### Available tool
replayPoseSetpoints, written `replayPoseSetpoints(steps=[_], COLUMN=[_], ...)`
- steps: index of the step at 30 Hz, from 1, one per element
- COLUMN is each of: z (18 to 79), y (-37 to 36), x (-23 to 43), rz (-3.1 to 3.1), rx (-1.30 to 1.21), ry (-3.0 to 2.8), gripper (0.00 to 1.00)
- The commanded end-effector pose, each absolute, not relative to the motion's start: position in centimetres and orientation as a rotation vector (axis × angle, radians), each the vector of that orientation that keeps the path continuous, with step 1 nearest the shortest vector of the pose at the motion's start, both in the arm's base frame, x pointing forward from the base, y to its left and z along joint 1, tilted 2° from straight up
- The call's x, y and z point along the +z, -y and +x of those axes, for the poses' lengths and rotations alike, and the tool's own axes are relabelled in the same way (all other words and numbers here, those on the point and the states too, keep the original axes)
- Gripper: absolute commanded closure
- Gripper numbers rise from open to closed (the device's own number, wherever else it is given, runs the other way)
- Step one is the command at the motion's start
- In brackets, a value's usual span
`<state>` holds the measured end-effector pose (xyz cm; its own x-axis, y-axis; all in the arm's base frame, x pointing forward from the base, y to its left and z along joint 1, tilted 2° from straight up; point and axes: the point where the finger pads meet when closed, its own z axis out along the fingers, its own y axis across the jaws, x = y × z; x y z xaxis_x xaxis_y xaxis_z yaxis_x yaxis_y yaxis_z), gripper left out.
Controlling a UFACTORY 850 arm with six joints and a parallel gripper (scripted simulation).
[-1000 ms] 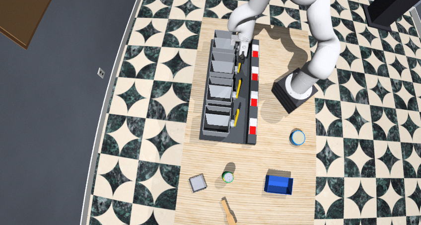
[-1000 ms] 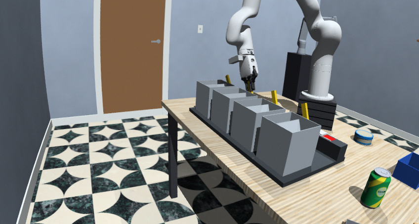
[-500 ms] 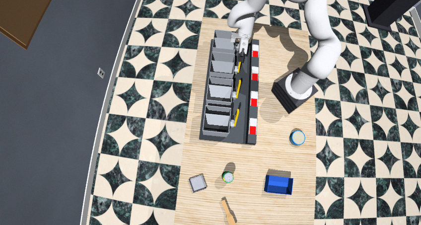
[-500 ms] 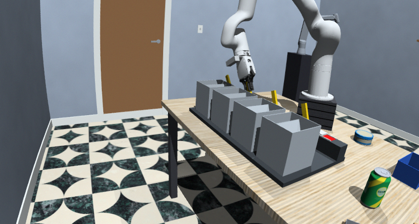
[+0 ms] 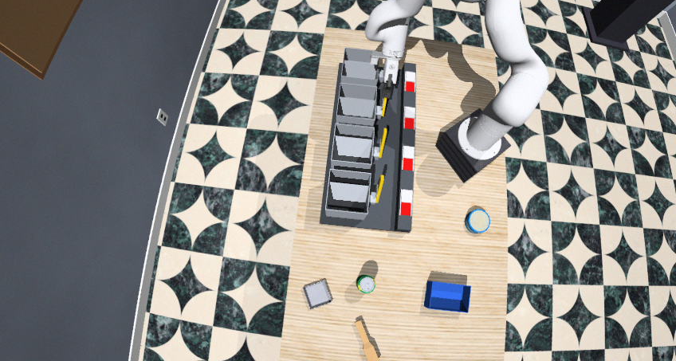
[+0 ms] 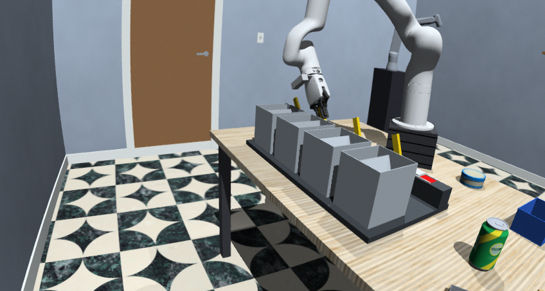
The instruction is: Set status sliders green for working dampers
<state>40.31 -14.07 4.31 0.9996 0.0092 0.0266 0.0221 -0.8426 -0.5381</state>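
Observation:
Four grey box dampers stand in a row on a dark base [image 5: 388, 215] [image 6: 382, 232]: the first [image 5: 360, 68] [image 6: 267, 128], the second [image 5: 356, 102] [image 6: 294, 141], the third [image 5: 353, 144] [image 6: 326, 158], the fourth [image 5: 348, 190] [image 6: 373, 187]. Each has a yellow lever beside it. My gripper [image 5: 387, 92] [image 6: 322, 112] is shut on the top of the second damper's lever [image 5: 384, 105] [image 6: 325, 117]. The third lever [image 5: 383, 142] [image 6: 357, 126] and fourth lever [image 5: 379, 186] [image 6: 396, 143] stand free. Four status sliders [image 5: 410, 86] [image 5: 408, 123] [image 5: 407, 164] [image 5: 405, 209] all show red.
The robot base [image 5: 473, 144] [image 6: 412, 139] stands right of the sliders. On the table are a blue-rimmed round tin [image 5: 477, 220] [image 6: 472, 177], a green can [image 5: 365, 284] [image 6: 488, 243], a blue open box [image 5: 447, 296] [image 6: 531, 219], a grey square piece [image 5: 317, 292] and a wooden tool [image 5: 367, 341].

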Motion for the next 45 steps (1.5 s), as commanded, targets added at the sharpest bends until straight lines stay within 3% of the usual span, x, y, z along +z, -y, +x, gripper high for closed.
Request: replayPoseSetpoints(steps=[1, 41, 45], z=[40.37, 40.38, 40.38], y=[14.29, 14.60, 14.60], x=[4.21, 3.99, 3.99], rz=[-2.548, -2.510, -2.510], rx=[-0.031, -0.030, -0.030], ry=[0.023, 0.023, 0.023], gripper=[0.81, 0.81, 0.73])
